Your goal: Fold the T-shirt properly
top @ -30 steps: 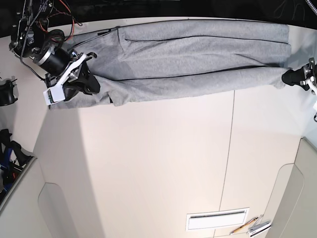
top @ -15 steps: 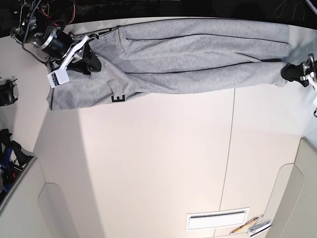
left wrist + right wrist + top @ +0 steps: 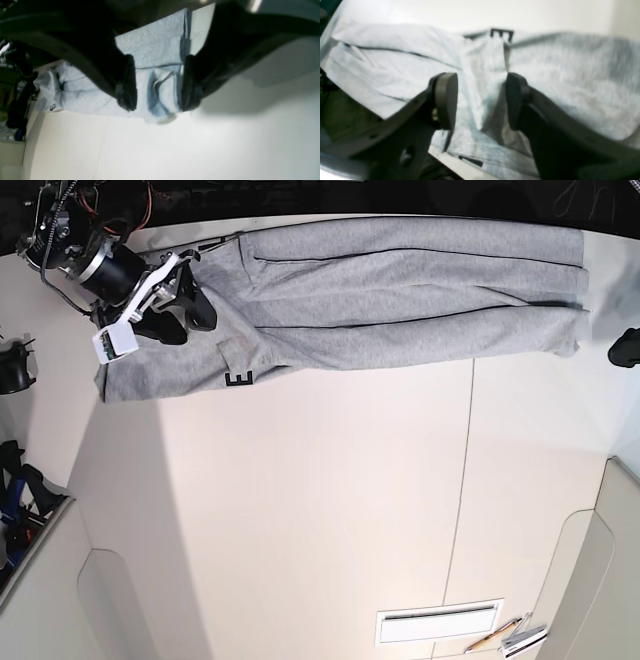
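Observation:
The heather-grey T-shirt [image 3: 400, 290] lies folded into a long band along the table's far edge, with a black letter E [image 3: 237, 378] showing near its left end. My right gripper [image 3: 185, 318] hovers over that left end. In the right wrist view it [image 3: 480, 125] is open, with a raised ridge of the shirt [image 3: 490, 82] between its pads, not clamped. My left gripper [image 3: 627, 345] sits at the base view's right edge, clear of the shirt. In the left wrist view it [image 3: 157, 106] is open and empty, with the shirt's end [image 3: 155, 50] beyond it.
The cream table [image 3: 320, 510] has a seam [image 3: 468, 480] running front to back. A white slotted plate [image 3: 438, 621] and some pencils [image 3: 510, 637] lie at the front right. A black object [image 3: 12, 365] sits at the left edge.
My left gripper let go of the shirt's right end and drew back to the right. My right gripper lifted off the lower left flap, which now lies flat showing the E.

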Available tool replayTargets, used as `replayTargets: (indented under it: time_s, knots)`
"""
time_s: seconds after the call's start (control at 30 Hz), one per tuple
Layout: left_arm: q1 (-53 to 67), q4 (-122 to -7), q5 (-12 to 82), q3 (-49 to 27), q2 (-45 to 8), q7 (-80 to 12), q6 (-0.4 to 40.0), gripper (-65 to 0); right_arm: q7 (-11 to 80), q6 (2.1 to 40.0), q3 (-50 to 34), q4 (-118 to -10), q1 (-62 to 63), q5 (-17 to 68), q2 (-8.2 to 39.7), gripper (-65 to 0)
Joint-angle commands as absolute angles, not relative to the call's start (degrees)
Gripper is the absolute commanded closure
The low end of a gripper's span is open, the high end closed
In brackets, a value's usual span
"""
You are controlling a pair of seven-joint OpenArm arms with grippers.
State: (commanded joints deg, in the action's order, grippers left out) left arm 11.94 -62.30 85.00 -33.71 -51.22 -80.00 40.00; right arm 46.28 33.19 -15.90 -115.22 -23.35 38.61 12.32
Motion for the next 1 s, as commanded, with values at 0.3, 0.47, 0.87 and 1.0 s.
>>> replayTargets:
  time_s: [0.3,0.47,0.87,1.0]
  knots:
    - [15.92,-62.96,85.0,-36.29,-45.06,-80.0,40.0,-38.6,42.04,32.75,-15.88,-116.09,-20.47,33.41,11.25,0.0]
    - [13.23,-73.06,85.0,-39.7,-44.95,-80.0,40.0,-33.9,42.04,32.75,-15.88,-113.1,-20.51,33.43,11.25,0.0]
    - [13.23,-78.94,81.54,-30.87,-37.45,-75.44,40.0,-22.6,41.82,32.75,-15.88,-111.39,-20.49,34.04,11.25,0.0]
    - [13.63,-78.56,72.12,-30.76,-36.67,-70.06,40.0,-22.6,42.5,32.75,-15.88,-111.39,-20.53,33.63,11.25,0.0]
